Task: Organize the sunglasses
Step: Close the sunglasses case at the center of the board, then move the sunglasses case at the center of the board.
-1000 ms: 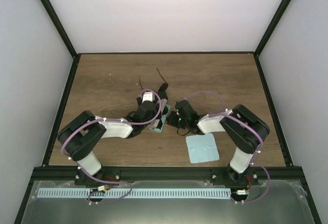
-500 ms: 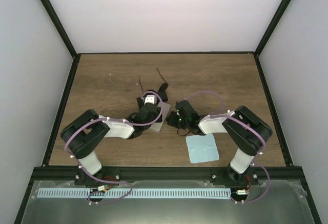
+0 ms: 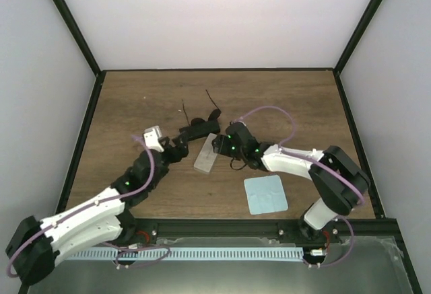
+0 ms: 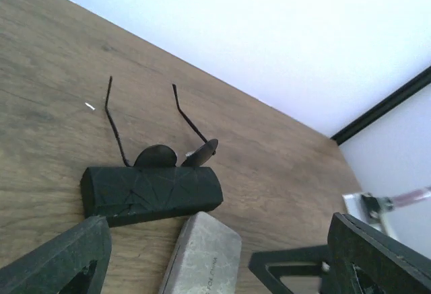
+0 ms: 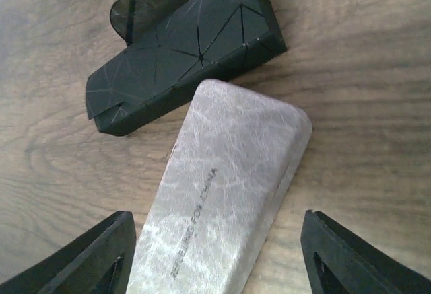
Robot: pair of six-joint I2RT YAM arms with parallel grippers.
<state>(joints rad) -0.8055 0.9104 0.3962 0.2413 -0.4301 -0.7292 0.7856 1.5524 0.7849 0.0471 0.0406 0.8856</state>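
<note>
With the left jaws and the right jaws both wide and empty, the sunglasses (image 4: 157, 155) lie just behind the black case (image 4: 151, 193), arms pointing away from it (thin wire, likely light and easily bent), probably best pinched gently at the bridge.

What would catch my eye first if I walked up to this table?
Mid-table, an oblong black faceted case lies with a brushed silver oblong case just in front of it. Thin-framed round dark sunglasses sit behind the black one, their long arms pointing away. The left gripper and right gripper hover open beside the cases, and a light blue square cloth lies toward the right arm's base.
</note>
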